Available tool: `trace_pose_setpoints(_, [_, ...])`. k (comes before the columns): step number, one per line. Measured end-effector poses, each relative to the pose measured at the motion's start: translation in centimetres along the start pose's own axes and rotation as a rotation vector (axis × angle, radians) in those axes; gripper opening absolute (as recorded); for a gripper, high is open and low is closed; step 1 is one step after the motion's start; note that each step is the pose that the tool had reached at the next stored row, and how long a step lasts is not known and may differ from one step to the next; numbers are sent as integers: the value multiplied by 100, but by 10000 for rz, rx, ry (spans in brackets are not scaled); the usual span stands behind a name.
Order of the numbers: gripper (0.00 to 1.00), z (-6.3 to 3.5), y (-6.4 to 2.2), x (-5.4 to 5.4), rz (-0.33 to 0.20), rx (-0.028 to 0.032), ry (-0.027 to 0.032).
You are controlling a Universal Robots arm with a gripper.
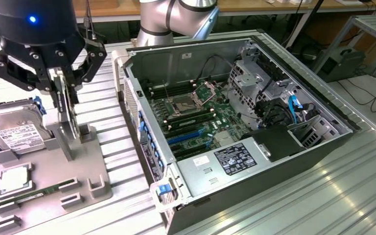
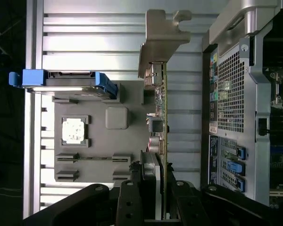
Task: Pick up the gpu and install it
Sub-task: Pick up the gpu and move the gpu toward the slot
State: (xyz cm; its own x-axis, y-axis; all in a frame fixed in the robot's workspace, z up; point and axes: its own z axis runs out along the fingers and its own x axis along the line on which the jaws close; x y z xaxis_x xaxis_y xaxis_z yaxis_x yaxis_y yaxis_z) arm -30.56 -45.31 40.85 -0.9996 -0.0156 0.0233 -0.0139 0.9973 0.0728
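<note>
The gpu (image 1: 66, 117) stands on edge over the grey parts holder (image 1: 93, 171) at the exterior view's left. My gripper (image 1: 64, 81) comes down from above and is shut on its upper edge. In the wrist view the gpu (image 2: 162, 117) appears edge-on, a thin green card with its black fan by my fingers (image 2: 132, 202) and its silver bracket (image 2: 160, 42) at the far end. My gripper (image 2: 155, 193) clamps card and fan from both sides. Whether the card's lower edge still rests in the holder slot I cannot tell.
The open computer case (image 1: 344, 122) lies to the exterior view's right, with its motherboard (image 1: 195, 110) and blue slots (image 1: 186, 135) exposed. On the holder lie a hard drive (image 1: 15, 132), a processor (image 1: 15, 178) and a RAM stick (image 1: 28, 197). The table is ribbed metal.
</note>
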Motion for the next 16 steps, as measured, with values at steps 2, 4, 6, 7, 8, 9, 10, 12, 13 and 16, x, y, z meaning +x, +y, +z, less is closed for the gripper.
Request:
trace_pose_setpoints(2, [28, -48, 3, 1, 1, 0, 6])
trace_pose_setpoints(4, [28, -57, 4, 1, 0, -10, 8])
trace_pose_setpoints(6, [28, -57, 4, 1, 0, -10, 9])
trace_pose_setpoints(7, [28, -58, 4, 1, 0, -10, 9])
trace_pose_setpoints(8, [28, -58, 4, 1, 0, -9, 10])
trace_pose_setpoints(9, [28, -60, 4, -4, 0, -7, 11])
trace_pose_setpoints(10, [28, -60, 4, -13, -1, -7, 12])
trace_pose_setpoints(12, [28, -60, 4, -48, 1, -8, 10])
trace_pose_setpoints(13, [28, -61, 3, -75, 1, -8, 11])
trace_pose_setpoints(16, [28, -62, 2, -158, 0, -9, 10])
